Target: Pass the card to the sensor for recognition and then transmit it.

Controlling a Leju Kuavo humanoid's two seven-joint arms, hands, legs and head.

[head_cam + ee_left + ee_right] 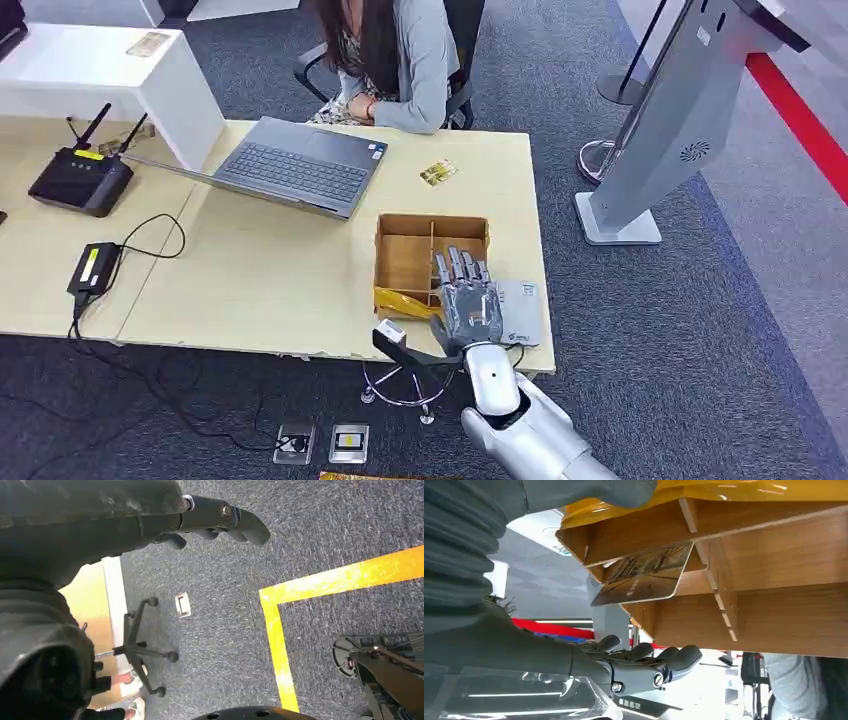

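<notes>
On the desk's near right corner: a wooden divided box (408, 250) is set, with a grey sensor pad (524, 310) just beside it on the right.
Right hand: the right hand (466, 300) is held flat over the gap between the box and the pad, fingers straight and a little apart, pointing away from the robot – nothing is gripped.
Card: in the right wrist view a card (644, 575) with a gold-brown print is seen leaning tilted inside a compartment of the box (744, 580), close to the divider; the fingers (649, 662) are stretched out near it, apart from it.
Yellow packet: a yellow glossy packet (404, 303) is lodged at the box's near left corner.
Second card: another small printed card (438, 172) lies flat on the desk beyond the box, near the laptop (300, 165).
Left hand: the left hand (220, 522) is seen hanging over grey carpet – fingers stretched out, with nothing in them.
Person: a person (395, 55) in a grey top is seated at the far side of the desk.
Other items: a black router (80, 178) and a small black adapter (93, 268) are placed on the adjoining desk to the left.
</notes>
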